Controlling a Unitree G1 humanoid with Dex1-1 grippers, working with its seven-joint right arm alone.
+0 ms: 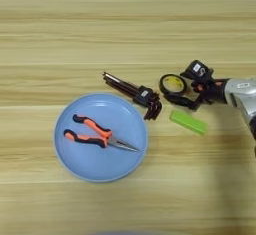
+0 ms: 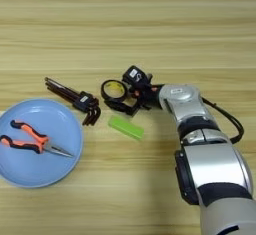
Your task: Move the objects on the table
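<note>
My right gripper (image 2: 125, 91) reaches in from the right on its silver forearm. It is open, with one black finger (image 2: 134, 74) behind the black tape ring with a yellow core (image 1: 172, 84) and the other in front of it. The ring lies flat on the table (image 1: 125, 29), partly between the fingertips; I cannot tell if they touch it. The black hex-key bundle (image 1: 137, 95) lies just left of the ring. The flat green bar (image 1: 188, 122) lies in front of the gripper. The orange-and-black pliers (image 1: 97, 136) rest on a blue plate (image 1: 75, 164).
The blue plate sits at the front left, its rim close to the bent ends of the hex keys. The robot's silver arm (image 2: 200, 144) covers the front right of the table. Bare wood stretches across the far half.
</note>
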